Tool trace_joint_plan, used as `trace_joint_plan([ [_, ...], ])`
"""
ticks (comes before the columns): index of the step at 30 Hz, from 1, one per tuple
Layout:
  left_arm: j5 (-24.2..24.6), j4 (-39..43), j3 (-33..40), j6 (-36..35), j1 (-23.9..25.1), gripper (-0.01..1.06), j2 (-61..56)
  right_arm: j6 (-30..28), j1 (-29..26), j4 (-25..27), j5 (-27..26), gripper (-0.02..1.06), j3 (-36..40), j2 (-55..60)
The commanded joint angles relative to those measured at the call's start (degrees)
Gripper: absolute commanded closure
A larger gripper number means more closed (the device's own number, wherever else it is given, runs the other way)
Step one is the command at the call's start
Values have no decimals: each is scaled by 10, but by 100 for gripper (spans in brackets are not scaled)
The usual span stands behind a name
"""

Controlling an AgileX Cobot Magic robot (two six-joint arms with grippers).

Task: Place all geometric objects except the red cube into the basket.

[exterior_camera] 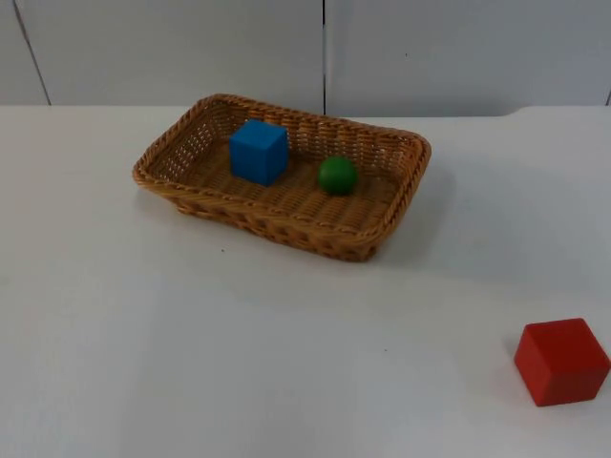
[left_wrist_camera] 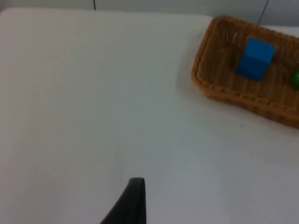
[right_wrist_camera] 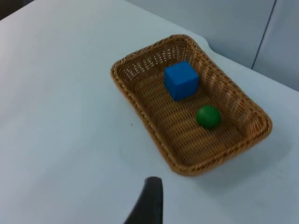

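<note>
Red cube point(exterior_camera: 561, 361) nearest the camera, sitting flat on the white surface point(exterior_camera: 239, 363) at the near right, well apart from everything else.

Wicker basket point(exterior_camera: 377, 219) lies further back, centre-left of the surface, rectangular, set at a slant so its long side runs from far left to near right. Not touching the grey partition wall point(exterior_camera: 191, 48) behind.

Inside the basket: blue cube point(exterior_camera: 259, 151) toward the left end, resting on the woven floor; green ball point(exterior_camera: 337, 175) just beside it to the right, a small gap between the two. Both sit within the rim.

Left end effector: one black fingertip point(left_wrist_camera: 128, 205) seen in the left wrist view, over bare surface, with the basket point(left_wrist_camera: 219, 88) and blue cube point(left_wrist_camera: 254, 58) well off from it and a sliver of the green ball point(left_wrist_camera: 295, 78) at the picture's edge. Cannot tell whether its fingers are spread or closed.

Right end effector: one black fingertip point(right_wrist_camera: 148, 203) in the right wrist view, over the surface just short of the basket point(right_wrist_camera: 140, 112); blue cube point(right_wrist_camera: 181, 80) and green ball point(right_wrist_camera: 208, 116) in plain sight beyond. Spread of the fingers cannot be told here either
</note>
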Motion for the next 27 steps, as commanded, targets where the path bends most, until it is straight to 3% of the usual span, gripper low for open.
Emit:
trace_joint_plan([
  [1,13,-9,2,0,3,7,-38,-2,1,1,2,26,36,-47],
  [6,61,-9,2,3,3,7,-126,-2,1,1,13,26,103,-158],
  [13,84,7,28,7,3,7,-205,2,1,1,43,26,153,-270],
  [18,96,10,75,7,3,7,-271,2,1,1,104,26,175,-349],
  [20,103,14,87,7,3,7,-299,2,1,1,152,26,176,-398],
  [27,118,41,104,0,3,7,-299,4,1,0,236,26,176,-501],
])
